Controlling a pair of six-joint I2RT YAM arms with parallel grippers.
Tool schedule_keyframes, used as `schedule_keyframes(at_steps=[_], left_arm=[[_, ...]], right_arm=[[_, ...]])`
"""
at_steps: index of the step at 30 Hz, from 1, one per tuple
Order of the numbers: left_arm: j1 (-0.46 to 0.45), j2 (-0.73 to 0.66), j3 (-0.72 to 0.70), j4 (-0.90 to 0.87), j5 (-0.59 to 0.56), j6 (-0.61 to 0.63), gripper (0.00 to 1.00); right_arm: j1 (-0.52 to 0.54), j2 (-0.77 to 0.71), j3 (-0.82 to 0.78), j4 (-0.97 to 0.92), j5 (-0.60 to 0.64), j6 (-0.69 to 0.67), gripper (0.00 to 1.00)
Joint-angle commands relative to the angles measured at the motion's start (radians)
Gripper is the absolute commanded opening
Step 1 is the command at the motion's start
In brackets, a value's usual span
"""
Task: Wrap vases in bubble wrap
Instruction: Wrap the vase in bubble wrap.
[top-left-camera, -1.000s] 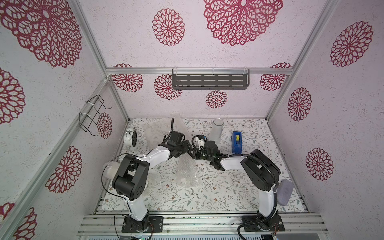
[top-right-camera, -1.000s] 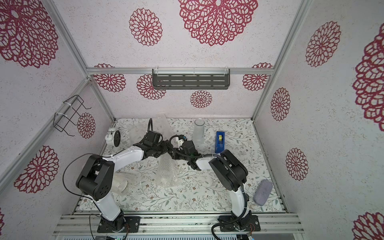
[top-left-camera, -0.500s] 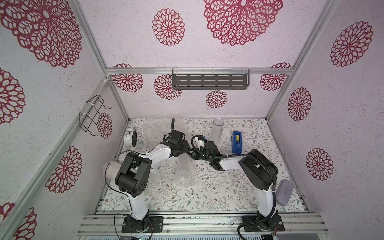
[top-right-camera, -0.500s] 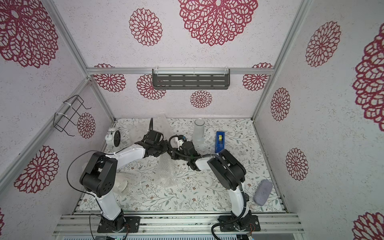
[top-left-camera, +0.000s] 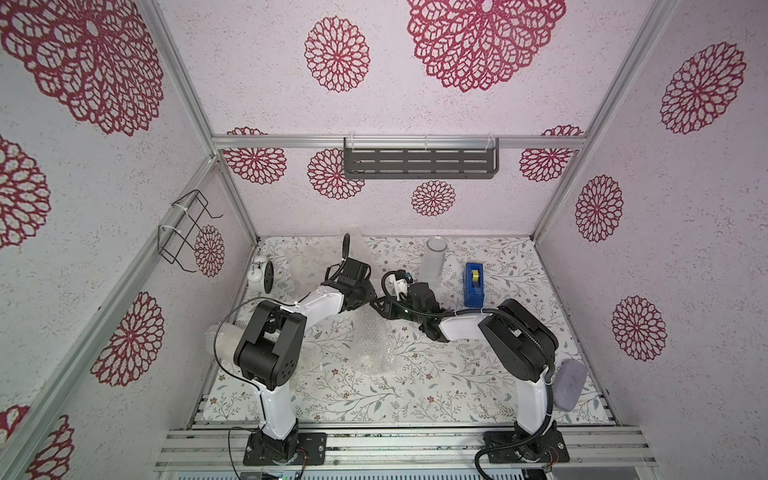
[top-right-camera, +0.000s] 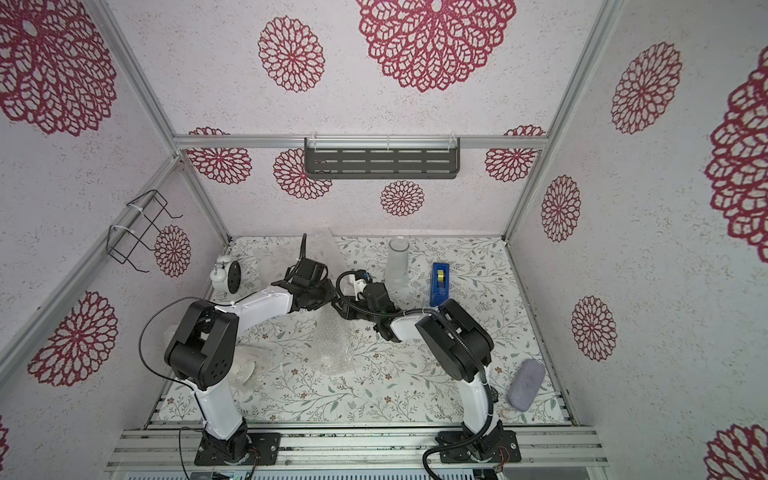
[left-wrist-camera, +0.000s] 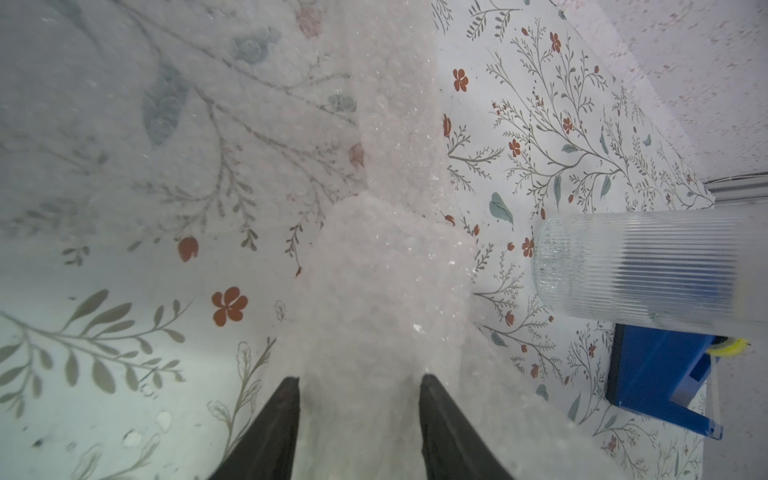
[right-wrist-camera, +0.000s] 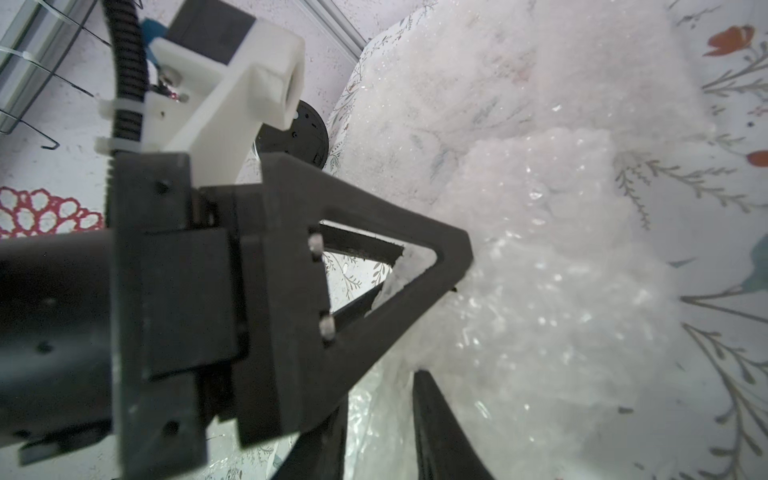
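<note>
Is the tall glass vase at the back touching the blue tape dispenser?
Apart. Both top views show a strip of floral tablecloth between the glass vase and the blue tape dispenser.

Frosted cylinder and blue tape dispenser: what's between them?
Only bare floral mat between the frosted cylinder and tape dispenser, seen in both top views.

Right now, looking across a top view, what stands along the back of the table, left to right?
white alarm clock → bubble wrap sheet → frosted glass cylinder → blue tape dispenser
</note>
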Motion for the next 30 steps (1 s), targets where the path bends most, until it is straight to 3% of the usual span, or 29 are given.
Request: schedule_keyframes(at_steps=[1, 8, 15, 22, 30], left_arm=[[-0.029, 0.072, -0.038, -0.131, 0.022, 0.040, 0.48], [-0.029, 0.077, -0.047, -0.120, 0.027, 0.040, 0.48], [-0.029, 0.062, -0.050, -0.108, 0.046, 0.033, 0.48], [-0.029, 0.011, -0.075, -0.075, 0.085, 0.018, 0.53], [-0.027, -0.065, -0.123, 0.022, 0.161, -0.013, 0.65]], right_arm=[[0.011, -0.080, -0.011, -0.032, 0.035, -0.017, 0.37], [0.007, -0.200, -0.107, -0.115, 0.151, -0.079, 0.41], [-0.015, -0.130, -0.123, -0.006, 0.064, -0.016, 0.18], [-0.015, -0.069, -0.063, 0.000, 0.028, -0.015, 0.09], [-0.010, 0.003, -0.037, 0.085, -0.013, 0.023, 0.04]])
